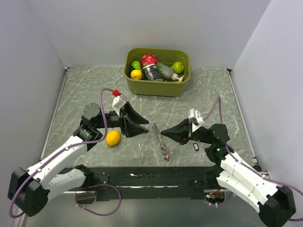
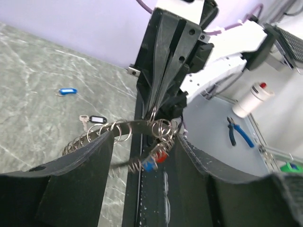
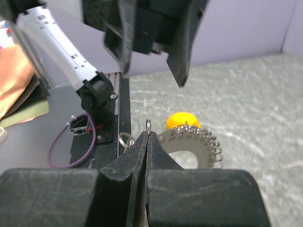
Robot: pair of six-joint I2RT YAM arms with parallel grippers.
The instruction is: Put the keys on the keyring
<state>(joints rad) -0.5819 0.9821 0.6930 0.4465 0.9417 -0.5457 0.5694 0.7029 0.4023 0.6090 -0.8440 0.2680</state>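
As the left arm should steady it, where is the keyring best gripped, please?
Probably the keyring's flat band, across the hole from where the right gripper pinches its rim. Come from the left gripper's side, one finger on each flat face; the beaded rim offers poorer purchase.

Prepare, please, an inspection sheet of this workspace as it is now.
Surface: grey marbled table.
Job's things: keyring held on edge between the arms, with red and blue keys hanging on it; black-tag key and blue-tag key lie loose.
Clutter: lemon beside the left arm; green bin of fruit at the far edge.
Tools: left tool open, just short of the keyring; right tool shut on a small ring at its rim.
Cables: purple cables loop off both arms.
Surroundings: plain walls; blue-handled pliers off the table.
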